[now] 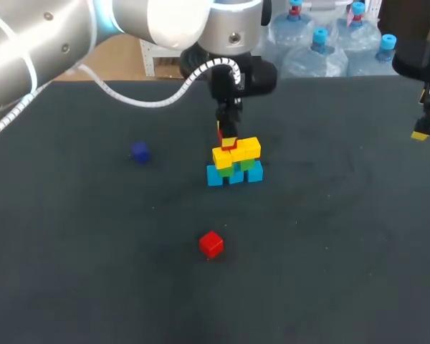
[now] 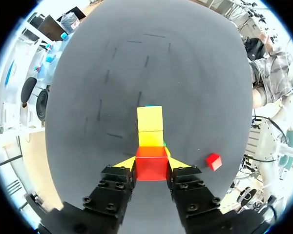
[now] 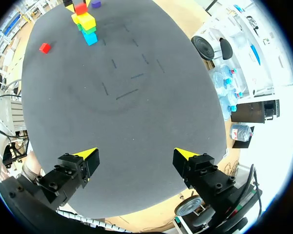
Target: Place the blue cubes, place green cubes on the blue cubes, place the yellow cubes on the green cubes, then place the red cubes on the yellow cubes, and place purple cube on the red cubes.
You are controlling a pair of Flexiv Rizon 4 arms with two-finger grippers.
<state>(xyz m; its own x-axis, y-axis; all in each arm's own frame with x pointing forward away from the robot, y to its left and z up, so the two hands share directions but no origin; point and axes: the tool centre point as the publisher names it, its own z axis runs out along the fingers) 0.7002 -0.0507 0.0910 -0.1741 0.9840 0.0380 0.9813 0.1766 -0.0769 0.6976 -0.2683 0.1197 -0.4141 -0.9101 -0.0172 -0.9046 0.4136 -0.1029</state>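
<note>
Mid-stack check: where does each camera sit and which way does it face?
Head view: above, behind, looking down on table; left arm over stack, right hand aside.
Left wrist view: along left hand, shut on held red cube at stack.
Right wrist view: along open right hand, across table.
All share stack, loose red cube.

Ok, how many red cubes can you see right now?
2. One red cube is in the left gripper at the top of the stack. The other red cube lies loose on the table, nearer the robot. The stack could hide more.
</note>
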